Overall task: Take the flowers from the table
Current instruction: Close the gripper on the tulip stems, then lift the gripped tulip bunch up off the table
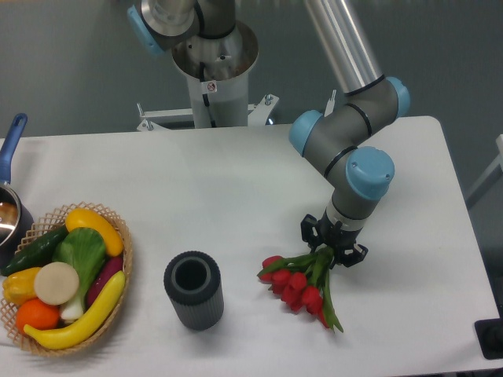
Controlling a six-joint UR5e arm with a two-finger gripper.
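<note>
The flowers (296, 286), a bunch of red tulips with green stems and leaves, lie on the white table (236, 196) right of centre, near the front. Their red heads point left and forward, and the stems run up toward the arm. My gripper (332, 248) points down over the stem end, and its black fingers have drawn in against the stems. The fingers hide the gripped part of the stems. The bunch still rests on the tabletop.
A dark grey ribbed cylinder cup (193, 290) stands left of the flowers. At the front left is a wicker basket (123, 255) of vegetables. A pot with a blue handle (11, 141) sits at the left edge. The arm's base (212, 55) is at the back.
</note>
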